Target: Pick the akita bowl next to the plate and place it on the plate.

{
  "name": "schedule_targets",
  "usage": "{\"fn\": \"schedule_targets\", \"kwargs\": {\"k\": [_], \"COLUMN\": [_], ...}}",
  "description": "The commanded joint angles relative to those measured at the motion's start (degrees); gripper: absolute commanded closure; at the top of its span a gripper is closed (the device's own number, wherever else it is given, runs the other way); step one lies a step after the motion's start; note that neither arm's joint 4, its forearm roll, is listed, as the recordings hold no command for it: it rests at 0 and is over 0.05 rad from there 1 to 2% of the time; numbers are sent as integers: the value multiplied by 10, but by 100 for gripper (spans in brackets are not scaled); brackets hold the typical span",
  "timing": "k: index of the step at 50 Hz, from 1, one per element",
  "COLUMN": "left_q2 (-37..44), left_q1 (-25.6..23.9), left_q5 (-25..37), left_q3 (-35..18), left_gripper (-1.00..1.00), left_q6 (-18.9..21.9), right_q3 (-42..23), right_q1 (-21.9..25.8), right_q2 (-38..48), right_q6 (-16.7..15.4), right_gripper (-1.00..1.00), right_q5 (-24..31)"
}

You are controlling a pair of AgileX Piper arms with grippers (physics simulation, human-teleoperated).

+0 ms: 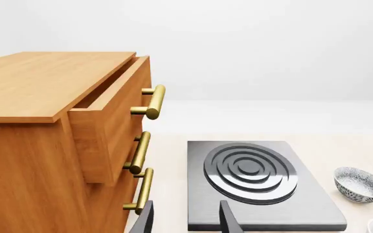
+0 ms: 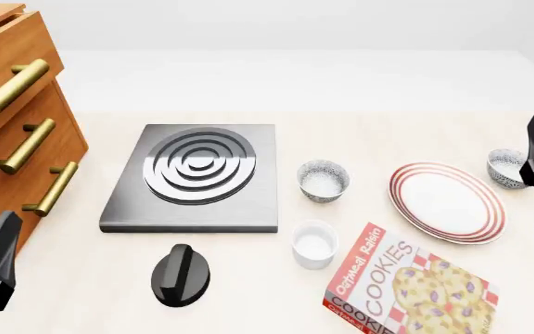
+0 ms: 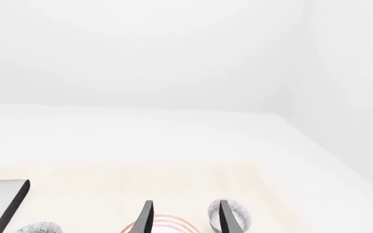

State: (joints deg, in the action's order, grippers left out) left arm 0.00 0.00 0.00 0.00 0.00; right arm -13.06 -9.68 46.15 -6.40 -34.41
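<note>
Cookie box (image 2: pixel 411 292): nearest to me on the desk (image 2: pixel 360 125), at about 5 o'clock in the front view, lying flat.
Black knob (image 2: pixel 180 274): at 7 o'clock, just in front of the stove plate.
White ramekin (image 2: pixel 314 243): just beside the cookie box, on its 10 o'clock side.
My left gripper (image 1: pixel 185 218): low at 8 o'clock beside the drawer cabinet (image 2: pixel 12 132); fingers spread apart with nothing between them.
Stove plate (image 2: pixel 195 174): dark slab with a ringed burner, right of the cabinet.
Plate (image 2: pixel 448 202): at 3 o'clock, white with red rings; nothing lies on it.
Second patterned bowl (image 2: pixel 324 179): between stove plate and plate, well apart from my right gripper.
Akita bowl (image 2: pixel 507 168): just beside the plate's 2 o'clock edge, resting on the desk.
My right gripper (image 3: pixel 183 216): just right of the akita bowl, clear of the plate; fingers parted and holding nothing, one finger (image 3: pixel 228 218) in front of the akita bowl in the wrist view.
</note>
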Motion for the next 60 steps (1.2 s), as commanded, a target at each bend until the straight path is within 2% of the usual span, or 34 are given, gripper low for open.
{"fn": "schedule_targets", "kwargs": {"k": [1,21,34,60], "left_q2": [0,0,0,0], "left_q1": [0,0,0,0], "left_q5": [0,0,0,0], "left_q3": [0,0,0,0], "left_gripper": [-100,-100,-100,-100], "left_q6": [0,0,0,0], "right_q3": [-21,-38,-56,-63], "right_q1": [-13,-23,-25,-26], "right_q2": [45,87,88,139], "right_q6": [-6,-17,-18,-37], "right_gripper": [-100,-100,-100,-100], "right_q5": [-22,-46,-31,-72]}}
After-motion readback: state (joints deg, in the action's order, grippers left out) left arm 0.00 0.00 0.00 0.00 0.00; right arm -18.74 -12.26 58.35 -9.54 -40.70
